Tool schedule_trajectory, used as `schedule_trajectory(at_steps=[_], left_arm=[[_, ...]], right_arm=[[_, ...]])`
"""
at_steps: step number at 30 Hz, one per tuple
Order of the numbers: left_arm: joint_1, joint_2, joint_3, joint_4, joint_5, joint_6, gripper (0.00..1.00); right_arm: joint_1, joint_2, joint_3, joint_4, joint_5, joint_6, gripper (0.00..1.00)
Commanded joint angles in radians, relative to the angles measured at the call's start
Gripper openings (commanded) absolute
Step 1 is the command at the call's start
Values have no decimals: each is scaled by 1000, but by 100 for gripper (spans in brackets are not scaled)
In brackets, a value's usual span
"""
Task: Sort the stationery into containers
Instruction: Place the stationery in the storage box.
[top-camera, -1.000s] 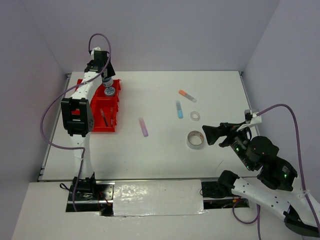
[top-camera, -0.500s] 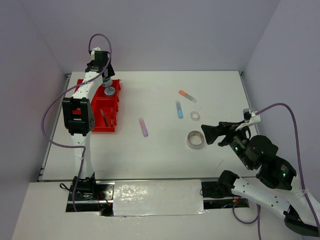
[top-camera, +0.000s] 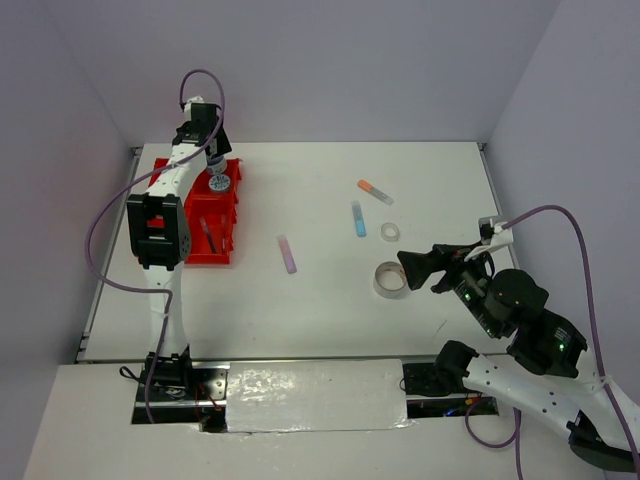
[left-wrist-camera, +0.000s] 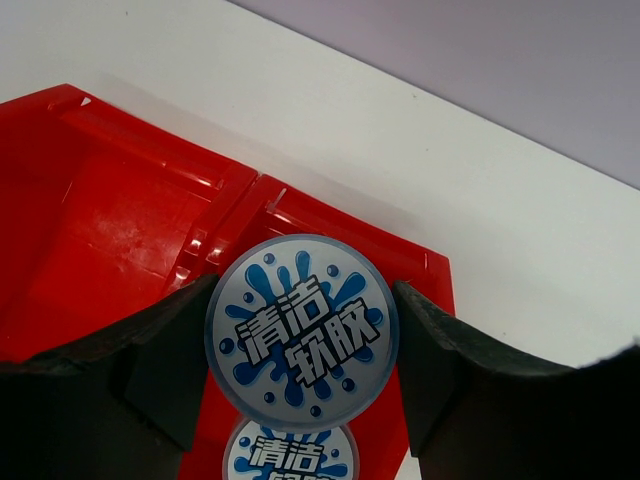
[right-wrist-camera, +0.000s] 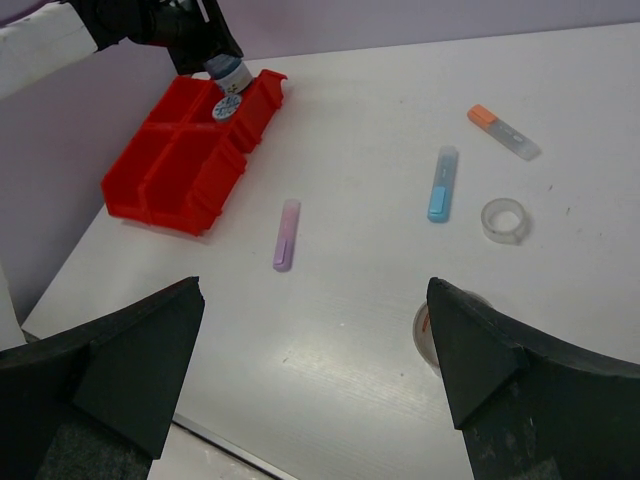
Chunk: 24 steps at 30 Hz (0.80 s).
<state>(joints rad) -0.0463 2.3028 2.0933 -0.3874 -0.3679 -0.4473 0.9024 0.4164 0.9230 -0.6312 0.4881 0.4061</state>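
Observation:
My left gripper (left-wrist-camera: 302, 335) is shut on a round blue-lidded tub (left-wrist-camera: 302, 330) and holds it just above the far right compartment of the red tray (left-wrist-camera: 110, 220). A second blue-lidded tub (left-wrist-camera: 290, 455) lies in that compartment right below it. From above, the left gripper (top-camera: 212, 160) hovers over the tray (top-camera: 190, 250), and a thin pen (top-camera: 208, 235) lies in a near compartment. My right gripper (top-camera: 420, 272) is open and empty beside the large tape roll (top-camera: 390, 279). The purple marker (top-camera: 287, 254), light-blue marker (top-camera: 358, 218), orange-capped marker (top-camera: 375, 191) and small tape roll (top-camera: 390, 232) lie on the table.
The tray sits at the table's far left, close to the left wall. In the right wrist view, the purple marker (right-wrist-camera: 287, 234), light-blue marker (right-wrist-camera: 439, 184) and small tape roll (right-wrist-camera: 504, 220) lie ahead of the open right gripper (right-wrist-camera: 313, 300).
My right gripper has crept a little to the left, towards the large tape roll. The left gripper has stayed over the tray with the tub in it.

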Motion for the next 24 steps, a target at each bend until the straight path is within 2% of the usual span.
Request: schedule_trajectory(at_steps=[1,8,12,15,16,19,21,24], left_arm=[[6,-48,19,47,-8,18,12],[6,-16,-1,32,-26,4,17],[5,0,-1,30,-26,-1,29],[3,6,-4,22,-35,-1,47],[2,4,-7,25,-34,-4,63],[3,-2,-10,21,-37,-13,85],[2,-6,-6,16,-34,-16,96],[0,-22,1,10,-23,-22,99]], right_arm=[[-2,15,-9,54,-9,-10,100],[-2,10,-10,53,-10,-12,100],[-2,9,-10,50,-9,-13,100],[0,5,-15,54,-6,-13,100],[0,5,-18,56,-6,-12,100],[-2,12,-18,60,-11,-10,100],[-2,16,-18,62,-11,-13,100],[0,21,-19,65,-9,-13,100]])
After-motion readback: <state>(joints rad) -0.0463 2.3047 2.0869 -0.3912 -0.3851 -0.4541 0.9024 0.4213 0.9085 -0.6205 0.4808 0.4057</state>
